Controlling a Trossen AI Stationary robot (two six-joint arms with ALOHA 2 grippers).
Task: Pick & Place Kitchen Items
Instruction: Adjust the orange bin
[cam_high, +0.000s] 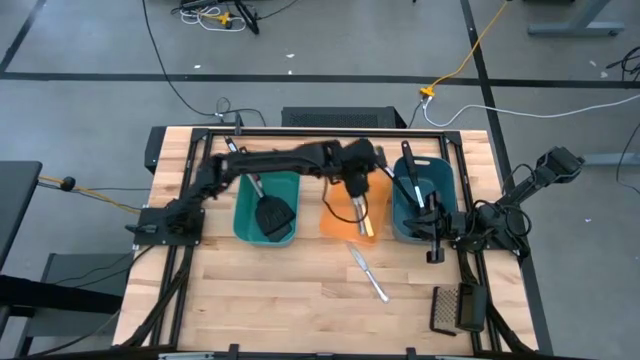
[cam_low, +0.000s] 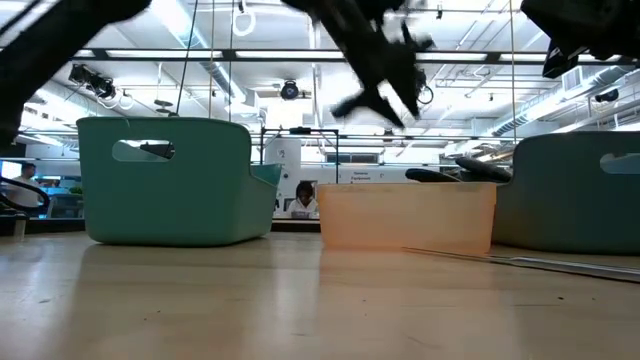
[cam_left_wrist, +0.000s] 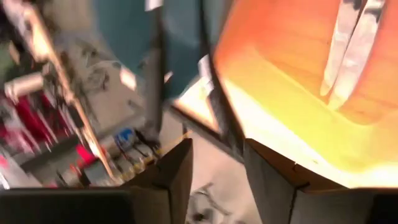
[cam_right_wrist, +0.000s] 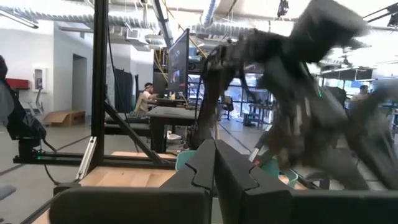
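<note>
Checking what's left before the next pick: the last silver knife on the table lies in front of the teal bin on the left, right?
Not quite. The silver knife lies on the table in front of the orange bin, toward the right, not the left teal bin. The high view shows it.

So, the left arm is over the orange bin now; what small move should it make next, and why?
Probably it should lift and pull back toward the silver knife lying alone on the table. The left claw hangs open and empty above the orange bin, where a yellow-handled knife already lies. The right claw waits shut above the right teal bin.
</note>
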